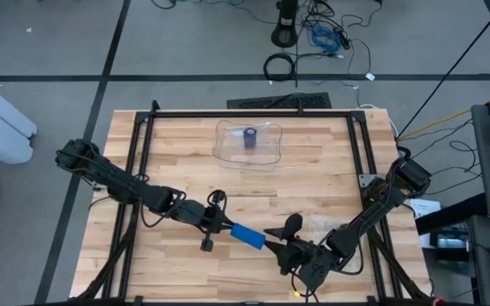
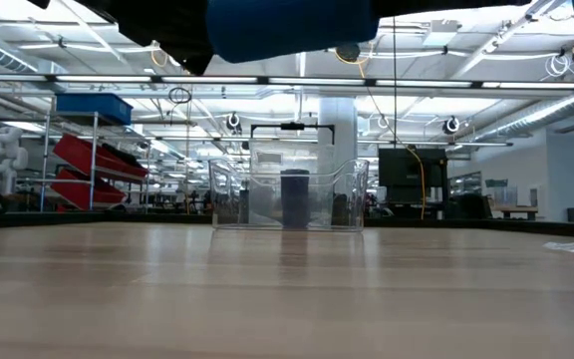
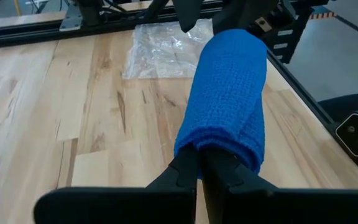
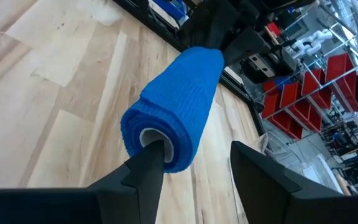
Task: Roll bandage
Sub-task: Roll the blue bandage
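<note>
A blue bandage roll (image 1: 247,235) hangs in the air over the table's near middle, spanning between my two grippers. My left gripper (image 1: 225,223) is shut on the roll's left end. My right gripper (image 1: 277,240) stands open at the roll's right end. One of its fingers is in the roll's white core (image 4: 149,135); the other finger (image 4: 253,168) stands off to the side, apart from the roll. In the low view the roll (image 2: 292,25) shows at the top edge, well above the tabletop. My left gripper pinches the roll's left end (image 3: 219,149) between its shut fingers. The fingers come from the table's left, slanting a little downward, and lie along the roll. The roll reaches away from them, lifted clear of the table. My right gripper has one finger (image 4: 146,163) stuck into the hollow core at the roll's right end (image 4: 166,155), coming from the table's right along the roll. Its other finger stays outside, apart from the roll.
A clear plastic container (image 1: 249,143) with a dark roll (image 1: 250,137) upright in it stands at the far middle of the table. A crumpled clear wrapper (image 1: 323,226) lies on the wood by my right gripper. Black frame rails (image 1: 357,144) border the table.
</note>
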Tool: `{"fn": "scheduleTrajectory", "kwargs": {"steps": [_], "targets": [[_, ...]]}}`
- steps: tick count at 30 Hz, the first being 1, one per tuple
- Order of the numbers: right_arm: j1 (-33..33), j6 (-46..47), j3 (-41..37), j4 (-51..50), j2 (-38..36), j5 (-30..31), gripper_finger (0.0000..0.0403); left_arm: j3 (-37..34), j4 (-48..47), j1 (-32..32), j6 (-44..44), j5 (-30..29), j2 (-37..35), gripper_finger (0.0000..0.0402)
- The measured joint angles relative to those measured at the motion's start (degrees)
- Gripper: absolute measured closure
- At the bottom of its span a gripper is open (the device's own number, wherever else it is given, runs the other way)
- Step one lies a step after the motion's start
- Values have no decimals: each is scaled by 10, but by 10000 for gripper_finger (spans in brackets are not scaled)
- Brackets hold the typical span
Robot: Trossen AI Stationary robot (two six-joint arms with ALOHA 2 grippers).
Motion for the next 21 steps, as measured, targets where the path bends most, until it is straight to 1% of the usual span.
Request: {"fn": "scheduleTrajectory", "kwargs": {"steps": [3, 10, 15, 18, 21], "targets": [[2, -15, 0, 6, 0, 1, 234, 0, 1, 0, -1, -1, 0, 395], [0, -17, 0, 10, 0, 8, 234, 0, 6, 7, -16, -17, 0, 395], [0, -28, 0, 12, 0, 6, 235, 0, 5, 9, -17, -7, 0, 395], [-4, -29, 0, 23, 0, 1, 249, 0, 20, 9, -18, 0, 7, 395], [-5, -45, 0, 39, 0, -20, 282, 0, 43, 11, -18, 24, 25, 395]]}}
